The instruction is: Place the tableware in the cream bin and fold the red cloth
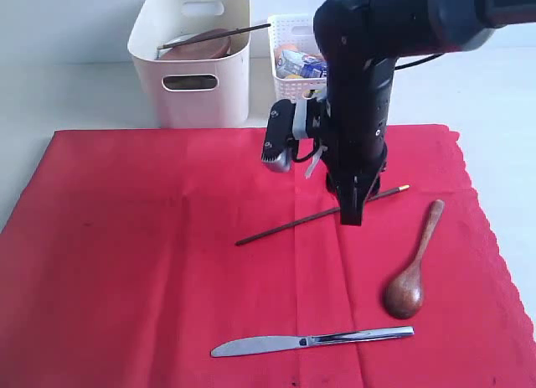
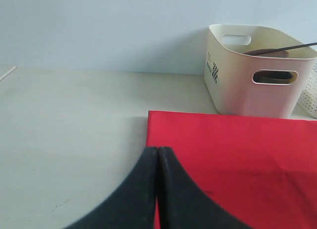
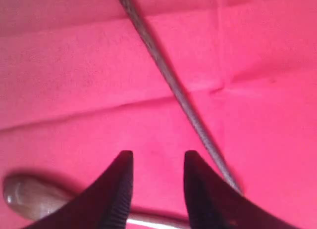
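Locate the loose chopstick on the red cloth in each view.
Exterior: chopstick lies diagonally mid-cloth, left of the wooden spoon.
Left wrist: not in view.
Right wrist: chopstick runs diagonally across the picture, ending beside the right claw.
Shared landmark: red cloth, visible in all three views.

the right arm point(image 1: 368, 86) bends steeply down, right hand point(image 3: 158, 157) pointing downward with fingers parted; left hand point(image 2: 157, 152) has its fingers pressed together.
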Controlling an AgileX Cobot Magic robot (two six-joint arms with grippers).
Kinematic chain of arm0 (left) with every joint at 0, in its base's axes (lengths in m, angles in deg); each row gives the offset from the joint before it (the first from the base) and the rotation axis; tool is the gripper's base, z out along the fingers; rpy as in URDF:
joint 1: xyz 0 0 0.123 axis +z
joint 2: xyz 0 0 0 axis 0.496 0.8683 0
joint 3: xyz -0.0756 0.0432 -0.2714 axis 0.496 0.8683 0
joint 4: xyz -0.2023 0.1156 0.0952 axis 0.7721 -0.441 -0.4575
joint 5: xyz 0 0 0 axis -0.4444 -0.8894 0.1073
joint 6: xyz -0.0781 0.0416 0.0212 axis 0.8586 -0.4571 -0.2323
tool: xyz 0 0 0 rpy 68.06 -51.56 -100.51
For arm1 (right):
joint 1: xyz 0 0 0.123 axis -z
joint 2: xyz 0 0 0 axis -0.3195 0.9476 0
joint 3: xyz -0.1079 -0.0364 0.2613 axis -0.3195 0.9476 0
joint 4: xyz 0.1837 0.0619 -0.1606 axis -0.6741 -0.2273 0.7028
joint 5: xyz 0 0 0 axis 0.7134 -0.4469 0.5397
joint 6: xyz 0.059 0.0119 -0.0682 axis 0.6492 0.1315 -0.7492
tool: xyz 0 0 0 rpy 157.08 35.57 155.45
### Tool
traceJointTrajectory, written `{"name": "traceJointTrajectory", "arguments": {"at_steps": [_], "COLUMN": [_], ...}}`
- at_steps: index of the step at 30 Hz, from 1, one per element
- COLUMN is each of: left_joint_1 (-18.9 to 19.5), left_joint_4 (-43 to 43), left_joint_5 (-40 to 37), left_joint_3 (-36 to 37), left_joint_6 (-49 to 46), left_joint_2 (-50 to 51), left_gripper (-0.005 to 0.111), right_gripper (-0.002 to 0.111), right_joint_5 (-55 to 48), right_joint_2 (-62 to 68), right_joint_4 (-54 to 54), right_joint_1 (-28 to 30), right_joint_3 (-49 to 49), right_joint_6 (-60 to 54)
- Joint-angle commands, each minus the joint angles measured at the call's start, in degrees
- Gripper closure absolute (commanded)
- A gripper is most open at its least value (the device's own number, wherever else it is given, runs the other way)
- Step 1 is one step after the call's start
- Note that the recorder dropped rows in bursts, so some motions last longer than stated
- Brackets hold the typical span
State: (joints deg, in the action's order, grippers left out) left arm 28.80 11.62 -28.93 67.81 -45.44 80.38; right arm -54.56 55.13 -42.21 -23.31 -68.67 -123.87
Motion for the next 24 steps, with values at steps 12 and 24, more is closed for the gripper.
{"name": "traceJointTrajectory", "arguments": {"at_steps": [12, 24], "left_joint_1": [0.2, 0.2], "left_joint_4": [0.5, 0.5], "left_joint_5": [0.3, 0.3], "left_joint_3": [0.0, 0.0], "left_joint_6": [0.0, 0.0], "left_joint_2": [-0.4, -0.4], "left_gripper": [0.104, 0.104], "right_gripper": [0.055, 0.108], "right_joint_5": [11.3, 11.2], "right_joint_2": [7.1, 7.3], "right_joint_4": [1.9, 2.6], "right_joint_1": [0.0, 0.0], "right_joint_3": [0.2, 0.0], "right_joint_6": [-4.2, -4.6]}}
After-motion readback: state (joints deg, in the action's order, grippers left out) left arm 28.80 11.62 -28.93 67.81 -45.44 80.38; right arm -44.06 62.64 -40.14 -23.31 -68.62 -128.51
